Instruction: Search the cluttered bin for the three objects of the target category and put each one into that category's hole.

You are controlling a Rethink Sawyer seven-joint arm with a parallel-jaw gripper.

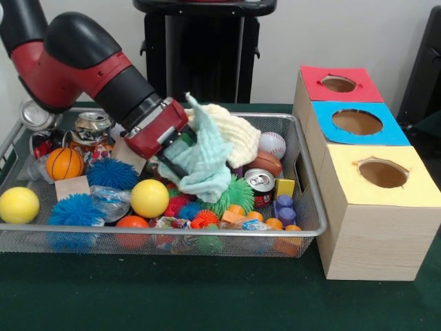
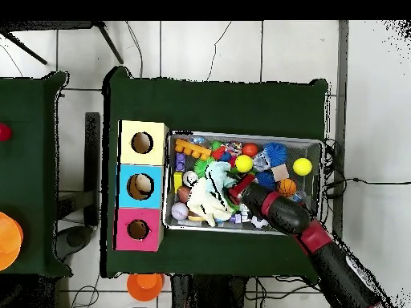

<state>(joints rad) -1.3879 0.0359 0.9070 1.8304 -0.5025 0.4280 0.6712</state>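
Note:
My gripper (image 1: 180, 153) reaches down into the middle of the wire mesh bin (image 1: 158, 231) and is open at a light green cloth (image 1: 205, 162), which lies bunched against it. A cream cloth (image 1: 231, 131) lies just behind, touching the green one. In the overhead view the gripper (image 2: 231, 191) is at the pale cloths (image 2: 210, 199) near the bin's left half. Beside the bin stand three wooden boxes with holes: red (image 1: 339, 84), blue (image 1: 357, 122) and yellow (image 1: 383, 172).
The bin is crowded with yellow balls (image 1: 149, 198), a small basketball (image 1: 64, 163), a baseball (image 1: 273, 145), a football (image 1: 265, 163), spiky blue balls (image 1: 111, 174), soda cans (image 1: 260, 185), and plastic blocks (image 1: 284, 207). Another yellow ball (image 1: 18, 205) rests at the bin's left end.

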